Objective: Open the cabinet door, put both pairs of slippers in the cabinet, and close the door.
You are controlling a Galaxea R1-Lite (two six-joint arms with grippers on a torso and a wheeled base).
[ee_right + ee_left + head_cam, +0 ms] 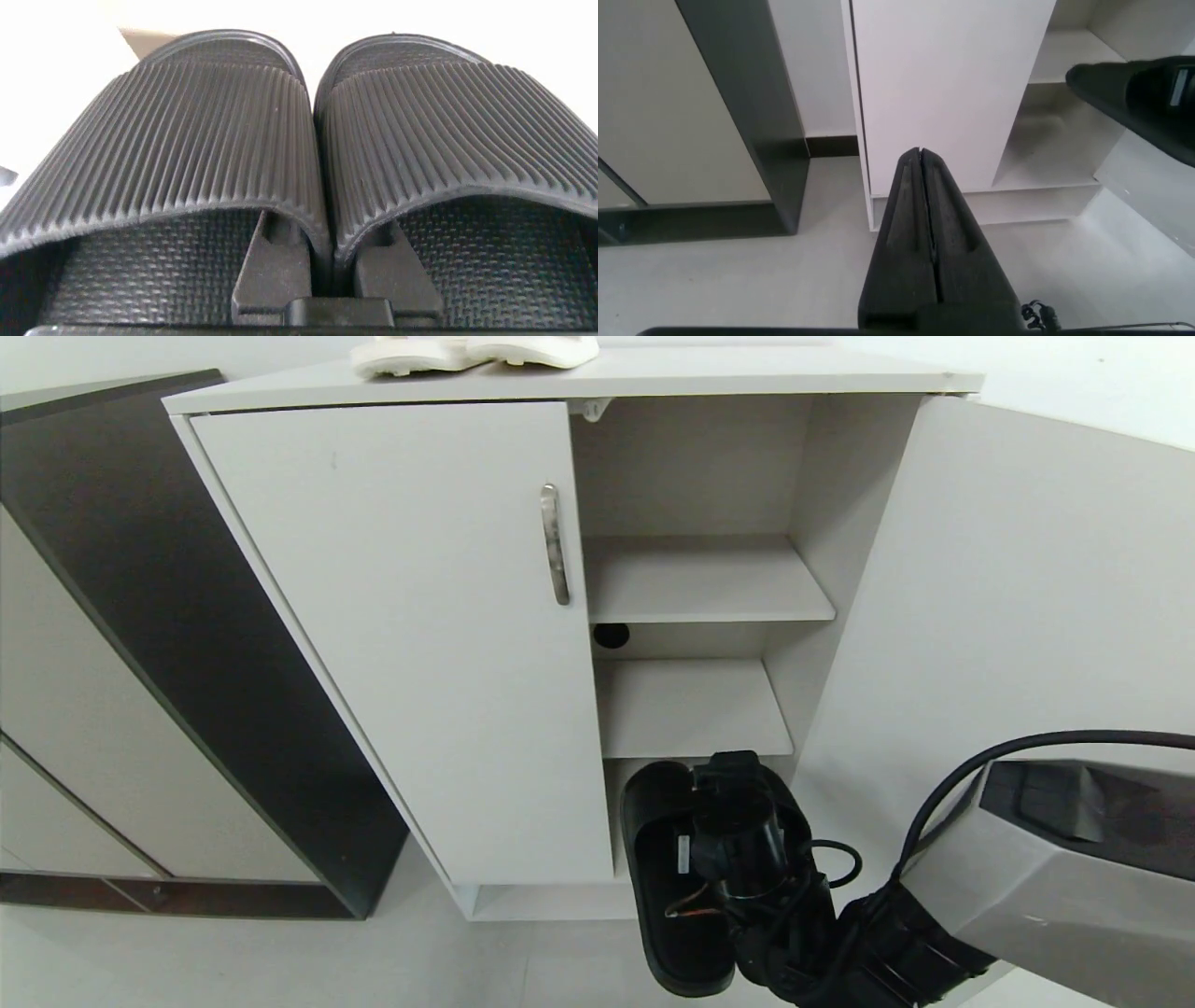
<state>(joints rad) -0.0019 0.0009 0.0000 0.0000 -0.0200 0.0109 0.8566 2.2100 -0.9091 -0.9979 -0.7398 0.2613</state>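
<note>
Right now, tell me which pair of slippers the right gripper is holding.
The black pair, its straps pinched together between the fingers of the right gripper at the cabinet's lowest opening. The white pair lies on the cabinet top.

The white slippers (471,353) are cut off by the top edge.

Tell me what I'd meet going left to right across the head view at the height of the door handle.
Dark panel → closed door → handle → upper shelf → open door.

Home hallway, shown by the shoe cabinet (392,644).
</note>
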